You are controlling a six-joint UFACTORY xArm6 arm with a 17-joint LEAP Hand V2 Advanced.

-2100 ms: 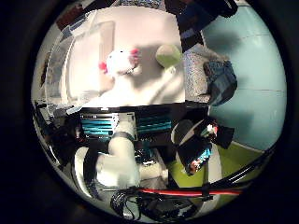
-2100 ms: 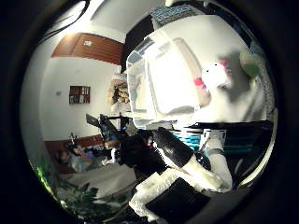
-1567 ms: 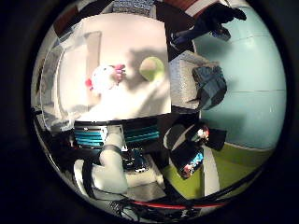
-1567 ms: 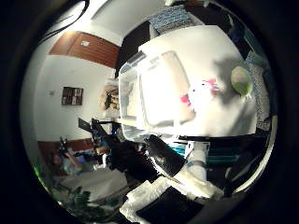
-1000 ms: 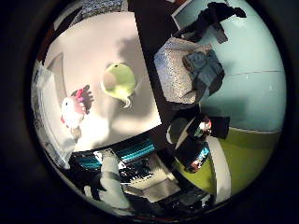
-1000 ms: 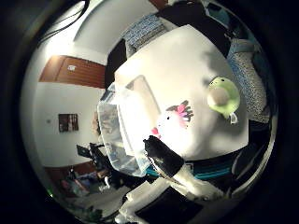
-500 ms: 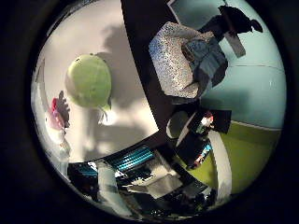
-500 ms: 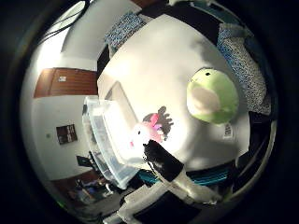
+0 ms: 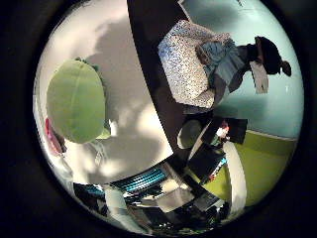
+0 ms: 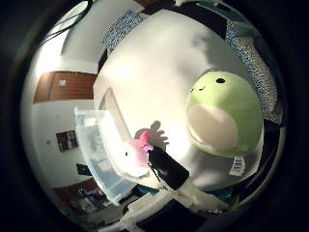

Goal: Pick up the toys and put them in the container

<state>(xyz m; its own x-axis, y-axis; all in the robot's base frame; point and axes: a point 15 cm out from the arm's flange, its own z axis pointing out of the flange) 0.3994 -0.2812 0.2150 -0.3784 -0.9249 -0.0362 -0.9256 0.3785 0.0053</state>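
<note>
- I am looking down from the palm at a white table (image 10: 159, 63), and the green plush toy (image 10: 224, 113) is filling a large share of both palm views, so it is sitting close under the palm.
- The green toy is lying on the table with its face and pale belly turned up, and a white tag is showing at its edge.
- A smaller white and pink plush toy (image 10: 136, 155) is lying on the same table, just beside the clear plastic container (image 10: 99, 154).
- The container is sitting at the table's edge, apart from the green toy; both toys are lying outside it.
- One black-tipped finger of the hand (image 10: 169, 173) is reaching into the thumb-side view, next to the pink toy; I cannot tell whether the fingers are straight or curled, and nothing is showing in their hold.
- Beyond the table I am seeing a patterned armchair (image 9: 190, 69) on the dark floor.
</note>
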